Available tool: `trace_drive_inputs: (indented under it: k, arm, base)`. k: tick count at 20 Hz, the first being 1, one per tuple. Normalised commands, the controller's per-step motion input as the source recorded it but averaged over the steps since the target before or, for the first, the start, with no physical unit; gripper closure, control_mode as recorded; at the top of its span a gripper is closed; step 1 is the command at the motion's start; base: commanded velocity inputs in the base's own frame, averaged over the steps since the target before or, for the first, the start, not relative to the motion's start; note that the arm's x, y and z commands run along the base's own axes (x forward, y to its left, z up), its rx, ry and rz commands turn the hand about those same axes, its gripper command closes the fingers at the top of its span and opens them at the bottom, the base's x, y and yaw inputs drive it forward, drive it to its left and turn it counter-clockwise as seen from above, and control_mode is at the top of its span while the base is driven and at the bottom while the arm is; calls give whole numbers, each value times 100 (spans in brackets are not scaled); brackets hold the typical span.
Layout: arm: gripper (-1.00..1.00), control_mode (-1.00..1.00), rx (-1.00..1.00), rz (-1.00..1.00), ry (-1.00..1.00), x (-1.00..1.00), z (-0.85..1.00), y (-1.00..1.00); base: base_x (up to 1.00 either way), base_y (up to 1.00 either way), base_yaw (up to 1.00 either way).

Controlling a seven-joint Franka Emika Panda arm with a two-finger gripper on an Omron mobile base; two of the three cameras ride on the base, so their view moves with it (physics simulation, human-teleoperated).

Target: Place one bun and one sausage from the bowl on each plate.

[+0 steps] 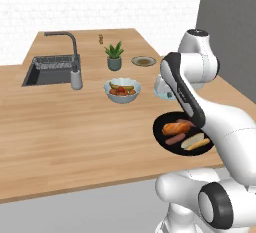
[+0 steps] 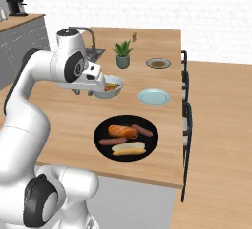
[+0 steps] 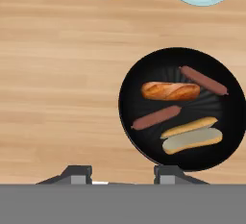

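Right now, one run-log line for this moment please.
gripper: above counter, holding nothing | black bowl: two buns, two sausages inside | light blue plate: bare | olive-brown plate: bare

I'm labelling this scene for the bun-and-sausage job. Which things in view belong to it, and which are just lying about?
Belongs to the job:
black bowl
two buns
two sausages
light blue plate
olive-brown plate

Just lying about:
fruit bowl
potted plant
sink
tap

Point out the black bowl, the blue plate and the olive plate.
black bowl (image 2: 102, 149): right base view, bare near rim.
blue plate (image 2: 153, 96): right base view, centre.
olive plate (image 2: 158, 63): right base view, centre.
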Motion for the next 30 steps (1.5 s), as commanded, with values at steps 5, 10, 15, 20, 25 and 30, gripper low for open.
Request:
trace_drive_inputs:
  k: [5,10,15,20,25,30]
  arm:
    - [-100,-100,0,0,0,2,-2,-24]
    - [-100,-100,-1,0,8,23,-24,-75]
    - [-100,-100,-9,2,9,18,-65,-49]
    - [-100,-100,-14,16,0,12,-77,-9]
    - [-100,-100,-8,27,0,11,-73,0]
    - [-100,-100,0,27,-1,19,-44,0]
  base:
    - [0,0,0]
    - [0,0,0]
    - [0,0,0]
    - [0,0,0]
    - [0,0,0]
    - [0,0,0]
